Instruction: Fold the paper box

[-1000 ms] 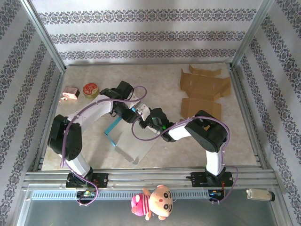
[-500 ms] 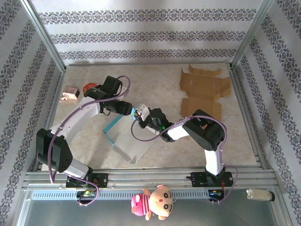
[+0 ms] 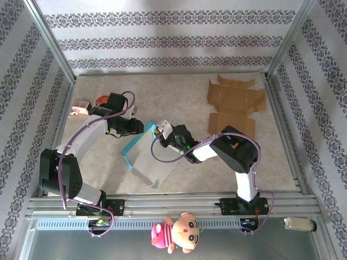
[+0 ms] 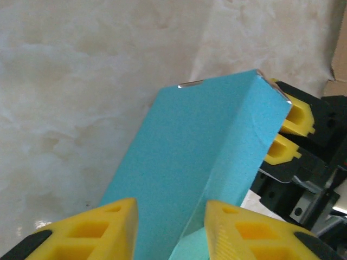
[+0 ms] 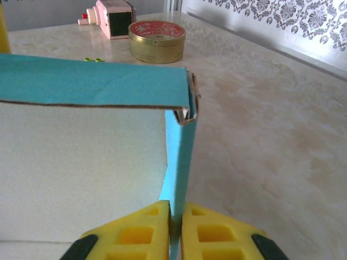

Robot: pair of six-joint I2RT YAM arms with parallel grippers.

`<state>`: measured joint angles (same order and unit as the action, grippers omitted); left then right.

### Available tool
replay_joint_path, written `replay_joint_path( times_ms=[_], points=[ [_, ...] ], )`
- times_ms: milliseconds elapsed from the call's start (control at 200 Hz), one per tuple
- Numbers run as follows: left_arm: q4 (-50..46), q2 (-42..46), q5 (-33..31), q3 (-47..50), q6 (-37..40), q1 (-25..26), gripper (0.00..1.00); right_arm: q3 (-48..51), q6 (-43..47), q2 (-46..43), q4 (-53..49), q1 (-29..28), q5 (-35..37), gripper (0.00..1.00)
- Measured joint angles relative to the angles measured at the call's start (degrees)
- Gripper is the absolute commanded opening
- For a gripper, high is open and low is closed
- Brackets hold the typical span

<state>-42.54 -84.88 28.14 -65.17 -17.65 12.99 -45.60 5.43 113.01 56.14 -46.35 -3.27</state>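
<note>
- The top view opens on a beige marbled table (image 3: pixel 179 92) boxed in by patterned wallpaper walls (image 3: pixel 162 32). The paper box (image 3: pixel 149 157), teal outside and white inside, sits left of centre, only partly raised. The left gripper (image 3: pixel 134 128) hovers above its upper-left edge and the right gripper (image 3: pixel 160 133) meets its upper-right corner. Flat cardboard sheets (image 3: pixel 236 100) lie well apart at upper right. This view gives the box's whole lie and both arms' angles, which the close views leave unsettled. The jaws are too small here to judge.
- In the left wrist view the teal panel runs up the middle of the frame, with the left gripper's yellow pads (image 4: pixel 92 227) standing apart on either side at the bottom. Whether they press the panel I cannot tell. A shove from this side could buckle the thin wall or skid the box over the smooth table.
- The right wrist view shows what the others cannot: the right gripper's jaws pinch one upright teal wall at the bottom centre. At the top corner a flap end sits loose, not tucked in. If the left arm pulls against this narrow pinch, the wall could slip out or the corner spring open. A round tin (image 5: pixel 157 40) and a pink object (image 5: pixel 111 11) stand beyond, at upper left.
</note>
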Motion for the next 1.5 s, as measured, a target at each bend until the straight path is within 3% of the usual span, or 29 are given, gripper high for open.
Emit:
replay_joint_path(
  times_ms=[145,350,490,535,765,874,1044,1319,1419,1499],
  points=[
    [0.4,-0.5,1.7,0.0,0.2,0.0,0.35,-1.3,-1.9,1.5,-1.1,0.1,-0.8,0.24],
    [0.5,-0.7,2.1,0.0,0.9,0.0,0.34,-3.0,-3.7,3.1,-1.6,0.5,-1.6,0.2],
    [1.0,-0.9,2.5,0.0,1.1,0.0,0.34,-4.1,-4.3,3.5,-2.5,0.6,-1.4,0.09],
    [1.1,-0.9,2.6,0.0,1.1,0.0,0.33,-4.5,-4.8,3.6,-3.1,0.8,-0.9,0.0],
    [2.9,-1.4,2.8,0.0,1.2,-0.1,0.33,-6.3,-7.0,3.8,-5.6,-0.5,5.4,0.0],
    [3.0,-1.4,2.8,0.0,1.2,-0.3,0.33,-6.3,-7.5,4.2,-5.1,-1.0,6.9,0.07],
    [3.5,-1.6,2.7,0.0,1.2,-0.4,0.34,-7.2,-7.9,4.8,-4.9,-0.9,6.7,0.02],
    [4.2,0.3,1.2,0.9,0.5,-0.4,0.62,-7.7,-8.5,4.8,-5.3,-0.6,5.2,0.0],
    [4.3,5.8,0.5,1.3,-0.7,-1.2,0.64,-4.2,-6.9,-1.1,-9.8,0.0,4.1,0.0],
    [5.1,12.8,-0.1,1.4,-2.4,-3.0,0.65,-2.6,-1.9,-10.6,-19.2,2.3,2.2,0.0]
  ],
)
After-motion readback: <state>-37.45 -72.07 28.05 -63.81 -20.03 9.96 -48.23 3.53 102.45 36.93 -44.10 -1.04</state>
